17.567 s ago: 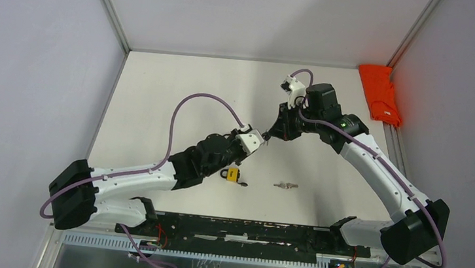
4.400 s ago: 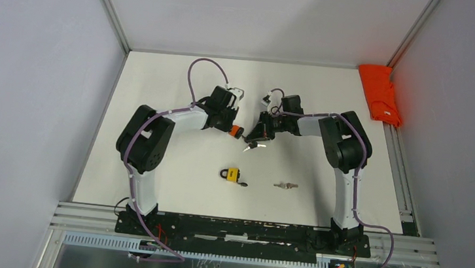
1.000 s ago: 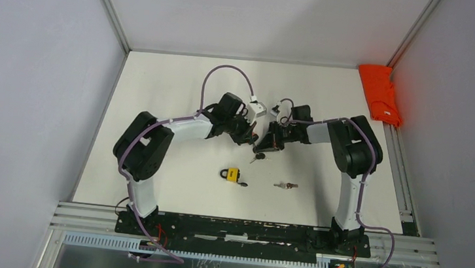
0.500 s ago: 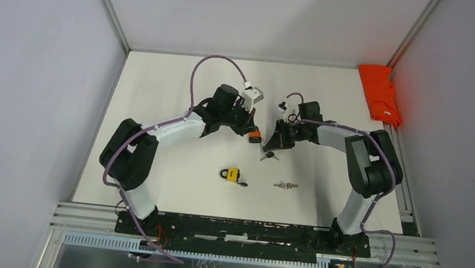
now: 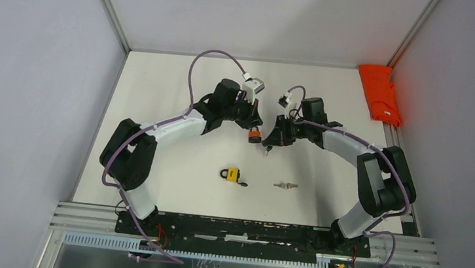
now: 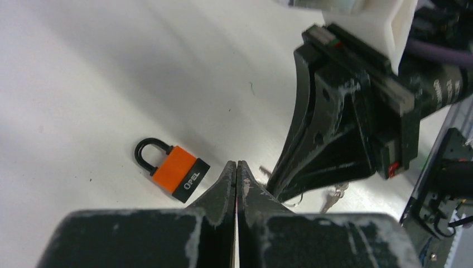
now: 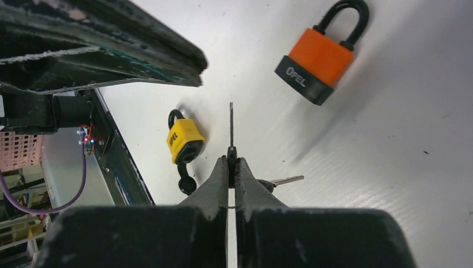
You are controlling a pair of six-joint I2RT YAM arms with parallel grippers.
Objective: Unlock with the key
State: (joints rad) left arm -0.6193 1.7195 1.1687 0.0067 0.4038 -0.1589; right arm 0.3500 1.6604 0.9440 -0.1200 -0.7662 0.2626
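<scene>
On the matte white table (image 5: 159, 100), between two black-and-white arms, the coming move turns on lining a blade up with a keyhole. Both arms reach in close to the lock, and neither is clearly nearer. The left pincer (image 6: 236, 166) is pressed shut on nothing and hangs just beside it. The right pincer (image 7: 230, 160) is clamped narrow on the head of a thin, flat silver metal key (image 7: 231, 125), whose blade juts straight out along the fingers.

The orange padlock (image 7: 315, 62) is blocky, with a smooth coloured jacket, a black base and a curved black shackle. It appears to lie flat on the table, free of both pincers, ahead of the blade tip and off to one side. Its long axis runs diagonal to the blade, base toward the key and shackle away. By my judgement the right arm must swing the tip across, and the loose, smooth lock could slide unless the left arm pins it.
</scene>
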